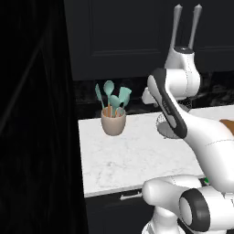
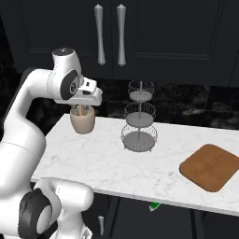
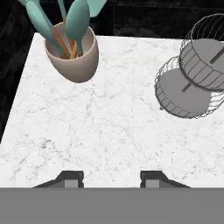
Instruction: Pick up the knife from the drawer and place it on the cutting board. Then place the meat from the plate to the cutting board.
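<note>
My gripper [image 3: 111, 177] hangs above the white marble counter [image 1: 137, 160], looking down on its left part. The fingers are drawn in narrow, and there is only bare marble between the tips. Near the counter's back left corner stands a beige cup [image 3: 72, 52] full of teal spatulas and spoons. To its right, also toward the back edge, is the tiered wire basket stand [image 3: 192, 83], apart from the cup. The cutting board [image 2: 210, 167] lies flat toward the counter's right end, close to the front edge, well away from my hand and with nothing on it. Of the knife [image 2: 155, 206] I see just a scrap of bright green showing below the counter's front edge. I cannot tell how it lies down there.
</note>
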### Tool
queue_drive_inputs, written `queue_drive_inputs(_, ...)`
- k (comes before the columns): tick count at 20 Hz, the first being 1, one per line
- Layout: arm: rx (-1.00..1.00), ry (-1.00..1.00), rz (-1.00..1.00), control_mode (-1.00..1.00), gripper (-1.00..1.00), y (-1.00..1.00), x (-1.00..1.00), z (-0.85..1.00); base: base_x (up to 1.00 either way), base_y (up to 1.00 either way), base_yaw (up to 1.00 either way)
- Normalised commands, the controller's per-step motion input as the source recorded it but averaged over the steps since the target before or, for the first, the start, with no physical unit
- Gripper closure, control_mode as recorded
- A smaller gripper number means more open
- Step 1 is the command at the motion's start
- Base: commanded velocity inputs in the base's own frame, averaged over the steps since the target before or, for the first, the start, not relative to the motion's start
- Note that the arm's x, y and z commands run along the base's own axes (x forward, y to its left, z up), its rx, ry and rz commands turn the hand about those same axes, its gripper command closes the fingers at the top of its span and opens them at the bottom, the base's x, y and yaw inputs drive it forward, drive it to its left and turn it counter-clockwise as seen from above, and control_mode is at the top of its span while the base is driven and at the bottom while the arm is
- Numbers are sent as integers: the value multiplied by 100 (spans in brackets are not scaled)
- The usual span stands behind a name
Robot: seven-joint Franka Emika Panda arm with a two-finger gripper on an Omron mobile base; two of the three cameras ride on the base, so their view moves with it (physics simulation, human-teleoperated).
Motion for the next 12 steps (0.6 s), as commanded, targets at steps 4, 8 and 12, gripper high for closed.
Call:
queue_drive_inputs(4, 0, -2, 0, 100, -100, 0, -11, 0, -38, 0, 0)
queue_drive_inputs(8, 0, 0, 0, 100, -100, 0, 0, 0, -100, 12, 0)
queue_drive_inputs(12, 0, 0, 0, 100, -100, 0, 0, 0, -100, -2, 0)
